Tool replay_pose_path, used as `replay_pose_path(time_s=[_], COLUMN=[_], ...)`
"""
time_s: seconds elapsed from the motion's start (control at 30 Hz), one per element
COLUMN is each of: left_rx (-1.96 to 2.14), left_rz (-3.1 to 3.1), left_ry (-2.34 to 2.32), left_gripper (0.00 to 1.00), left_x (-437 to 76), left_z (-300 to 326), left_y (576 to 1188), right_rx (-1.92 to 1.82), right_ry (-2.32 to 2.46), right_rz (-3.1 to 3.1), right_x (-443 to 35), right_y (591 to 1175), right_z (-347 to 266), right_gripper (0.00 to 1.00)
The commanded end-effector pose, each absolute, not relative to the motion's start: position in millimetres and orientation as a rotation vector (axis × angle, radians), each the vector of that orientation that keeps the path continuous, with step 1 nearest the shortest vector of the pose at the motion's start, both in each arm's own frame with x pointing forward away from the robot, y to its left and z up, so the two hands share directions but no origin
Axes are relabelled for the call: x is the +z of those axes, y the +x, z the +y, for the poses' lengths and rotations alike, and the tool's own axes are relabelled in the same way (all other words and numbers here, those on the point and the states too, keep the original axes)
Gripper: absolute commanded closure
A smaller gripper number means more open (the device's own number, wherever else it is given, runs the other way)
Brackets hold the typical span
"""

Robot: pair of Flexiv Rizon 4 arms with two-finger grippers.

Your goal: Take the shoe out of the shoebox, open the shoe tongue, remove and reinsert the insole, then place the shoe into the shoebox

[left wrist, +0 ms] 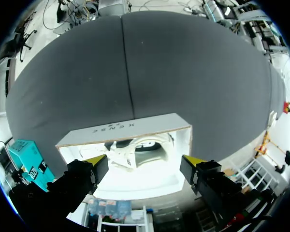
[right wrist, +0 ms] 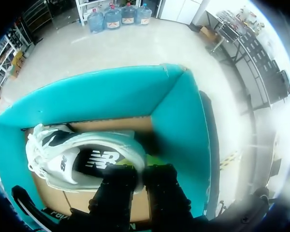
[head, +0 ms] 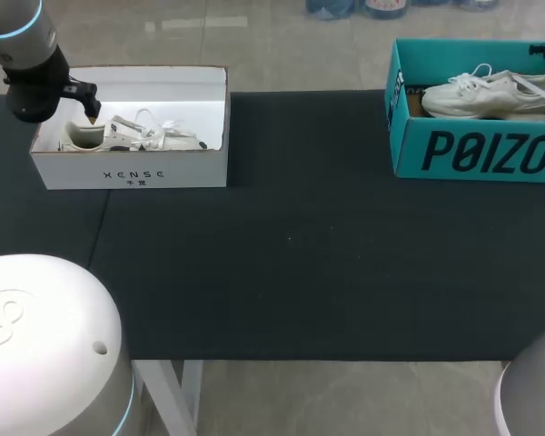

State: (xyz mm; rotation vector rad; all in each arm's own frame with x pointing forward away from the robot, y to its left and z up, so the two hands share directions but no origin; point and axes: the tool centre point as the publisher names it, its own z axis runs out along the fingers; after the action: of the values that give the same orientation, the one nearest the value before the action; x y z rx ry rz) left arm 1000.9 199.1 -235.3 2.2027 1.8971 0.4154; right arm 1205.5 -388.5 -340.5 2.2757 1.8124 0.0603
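Rounded white arm housings (head: pixel 45 345) are seen closest in the head view, at the near edge of the dark counter (head: pixel 300 245). At the far side, the left claw (head: pixel 90 107) is held over one end of a white shoebox (head: pixel 132 173), and a pale shoe (head: pixel 141 136) is laid inside it, just beside and below the claw. Well apart from that claw, a teal shoebox (head: pixel 472 150) is set with a white sneaker (head: pixel 486 95) inside.

From the left wrist, the left claw (left wrist: pixel 145 160) is shown spread wide and holding nothing. The white shoebox (left wrist: pixel 135 126) is found directly ahead of it, and the pale shoe (left wrist: pixel 135 150) is seen between the two yellow tips, touched by neither.

From the right wrist, the right claw (right wrist: pixel 141 170) is seen inside the teal shoebox (right wrist: pixel 111 94). Its fingers are drawn nearly together and appear pinched on the heel of the white sneaker (right wrist: pixel 63 166), which is laid on the box floor ahead of the claw.
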Motion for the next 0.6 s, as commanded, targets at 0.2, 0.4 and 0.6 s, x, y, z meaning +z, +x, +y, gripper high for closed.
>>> replay_pose_path(time_s=[0.2,0.4,0.6], left_rx=[0.416,0.416,0.416], left_rz=[1.895,1.895,1.895], left_ry=[2.202,2.202,2.202], left_gripper=[0.0,0.0,0.0], left_x=[-235.8,-235.8,-235.8], left_z=[199.4,199.4,199.4], left_y=[1000.7,1000.7,1000.7], right_rx=[0.117,0.186,0.288], right_ry=[2.267,2.276,2.251], right_rz=[1.789,1.757,1.735], right_x=[-310.1,-280.2,-236.8], right_y=[1186.3,1177.9,1165.2], right_z=[-386.0,-383.8,-373.4], right_gripper=[1.0,1.0,1.0])
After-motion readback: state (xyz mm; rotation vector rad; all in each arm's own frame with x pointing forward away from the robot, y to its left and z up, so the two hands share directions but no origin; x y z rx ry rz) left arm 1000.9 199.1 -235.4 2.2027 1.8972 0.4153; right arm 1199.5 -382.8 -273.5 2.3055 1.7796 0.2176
